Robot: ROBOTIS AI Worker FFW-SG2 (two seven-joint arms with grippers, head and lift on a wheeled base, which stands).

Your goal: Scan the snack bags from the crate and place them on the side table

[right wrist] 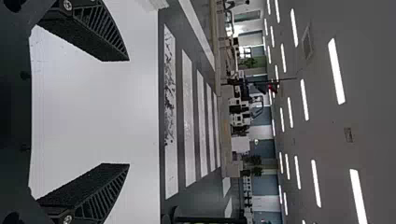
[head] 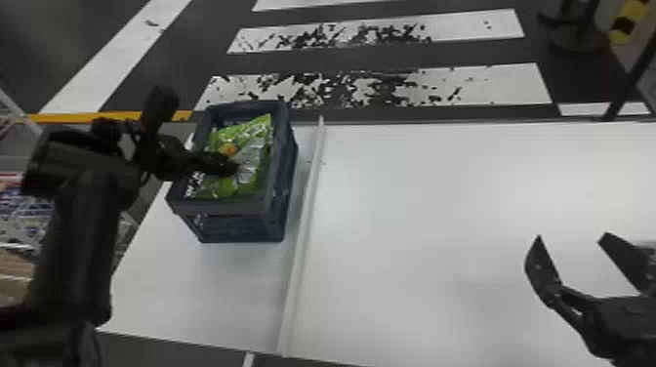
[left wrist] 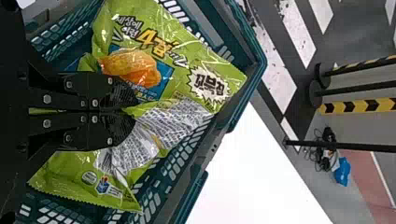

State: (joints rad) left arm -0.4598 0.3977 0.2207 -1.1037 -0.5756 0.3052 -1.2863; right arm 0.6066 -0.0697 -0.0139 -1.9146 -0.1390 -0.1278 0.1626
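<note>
Green snack bag [left wrist: 205,65], 1+ | in 1 crate [head: 239,208] | left gripper [head: 234,168] pinching it | right gripper [head: 572,237] spread

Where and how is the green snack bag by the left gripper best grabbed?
Probably by its thin raised ridge, coming from above: the crate walls in the snack bag but is open on top. The left gripper seems shut there.

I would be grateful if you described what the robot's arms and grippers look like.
The left arm is black and blocky, with a thin dark cable at its wrist. The left gripper is black, with silvery screws along its finger links. The right gripper is black too, its flat fingers tapering, with slanted ribs along their sides.
</note>
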